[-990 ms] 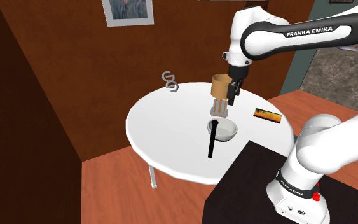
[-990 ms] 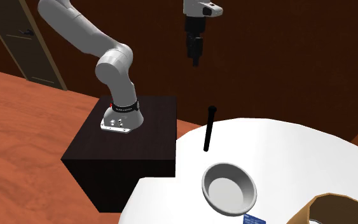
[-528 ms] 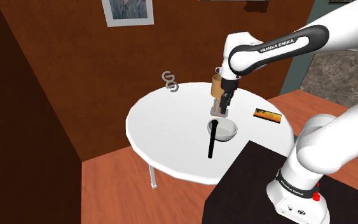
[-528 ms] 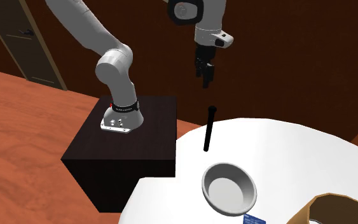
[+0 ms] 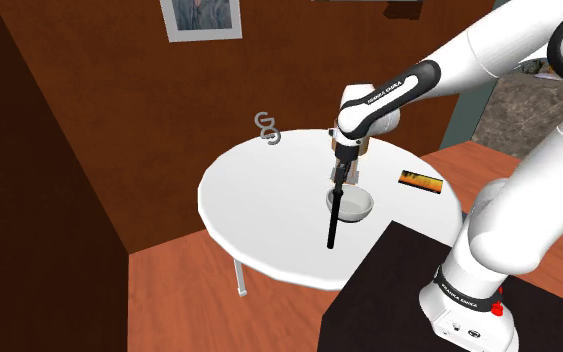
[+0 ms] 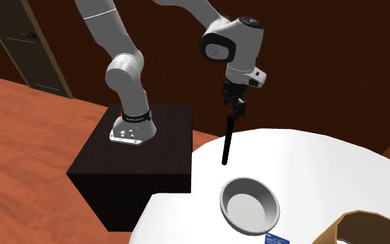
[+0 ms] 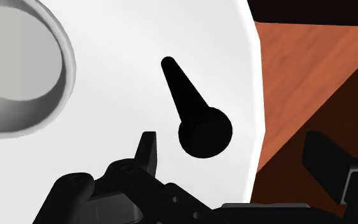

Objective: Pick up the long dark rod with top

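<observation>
Long dark rod with top [image 5: 334,222]: stands upright on the round white surface [image 5: 254,195], close to the near edge on the stand's side. Sits just beside the grey bowl [image 5: 357,207], on the shoulder view's left of it, with a strip of bare white between the two in the wrist view. Looks plain black, straight and thin, with a round cap wider than the shaft. Judged stiff and light; likely smooth, so apt to slip or swing if pinched off-centre. Tall on a small foot, hence easily toppled by a sideways nudge. Best taken just under the cap, for a stop against sliding through the grip; squeeze square to the shaft, then lift straight up.

Claw [image 7: 231,147]: spread wide, fingers [image 7: 147,147] well apart on either side of the cap, touching nothing and holding nothing. Points straight down over the rod's top, with the cap nearer one finger than the other; calls for a small centring shift before closing. Height over the cap: hard to tell; appears about level with the rod's top end in the second exterior view.

Arm [image 5: 489,60]: rises from the dark stand [image 6: 134,163] at the shoulder view's near right, arches high, then slants down and left to the wrist above the surface's near side.
</observation>
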